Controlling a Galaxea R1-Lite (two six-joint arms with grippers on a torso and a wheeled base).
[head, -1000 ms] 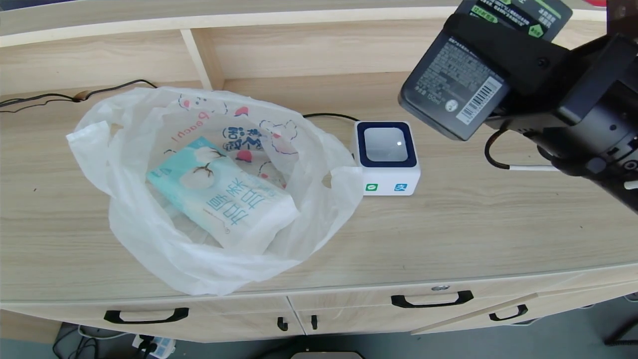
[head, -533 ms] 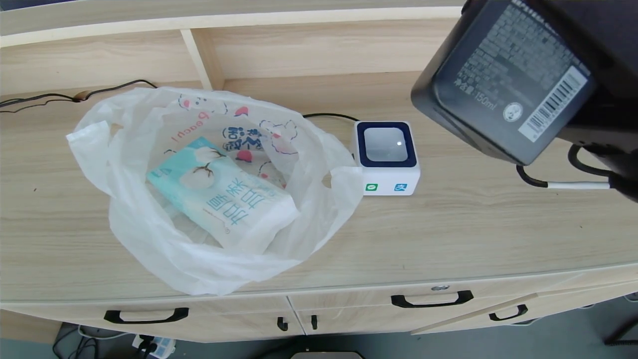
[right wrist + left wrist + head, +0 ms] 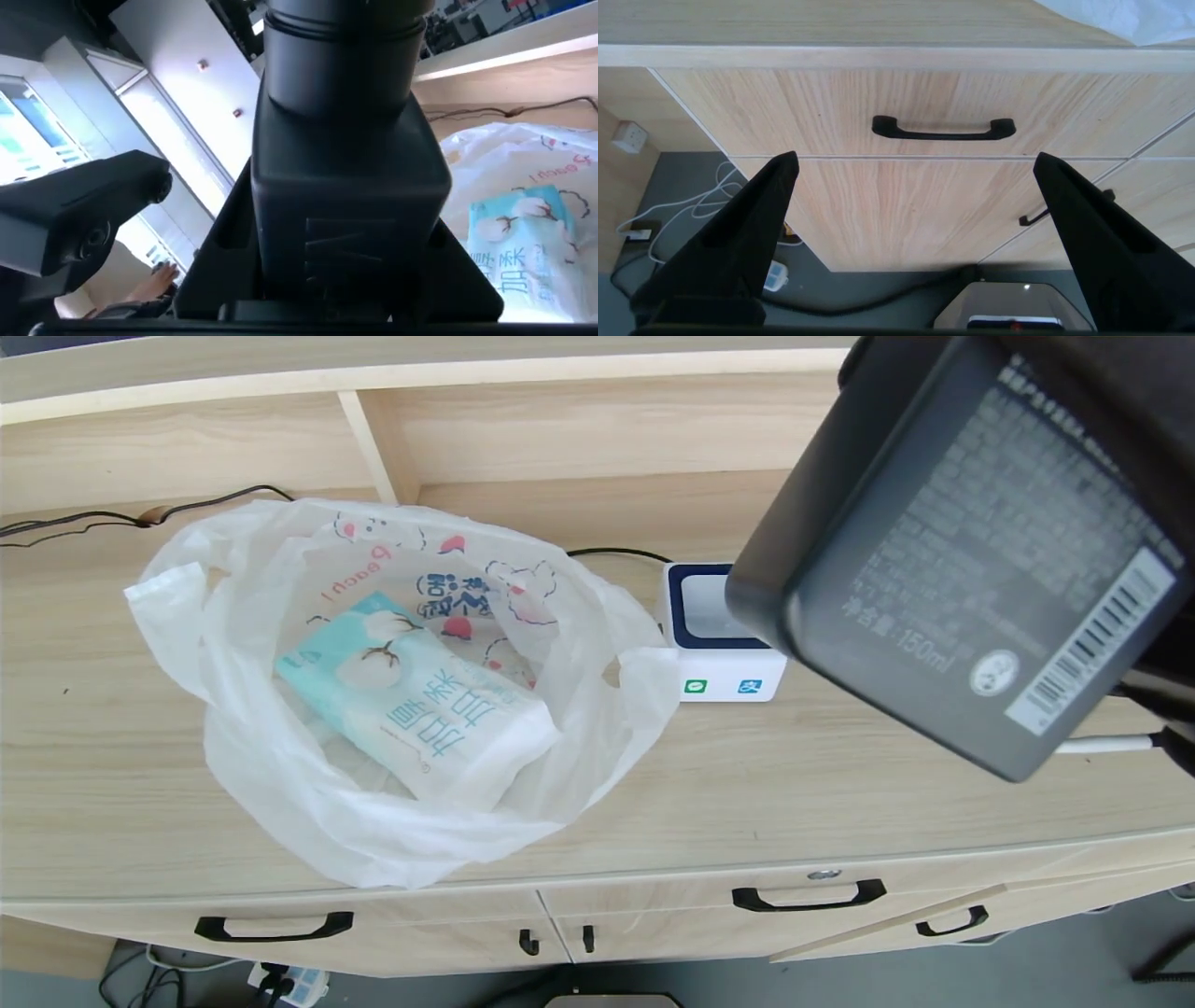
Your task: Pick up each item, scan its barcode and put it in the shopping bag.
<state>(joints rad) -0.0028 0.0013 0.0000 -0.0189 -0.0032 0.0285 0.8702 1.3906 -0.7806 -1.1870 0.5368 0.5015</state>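
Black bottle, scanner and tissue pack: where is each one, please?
black bottle (image 3: 952, 560): head view, its printed back face.
scanner (image 3: 724, 672): head view, its white front side.
tissue pack (image 3: 420, 700): head view, middle of its top face.

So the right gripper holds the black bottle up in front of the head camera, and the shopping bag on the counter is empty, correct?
Not quite. The shopping bag is not empty: a light blue pack lies inside it, as the head view shows. The right gripper does hold the black bottle up in front of the head camera.
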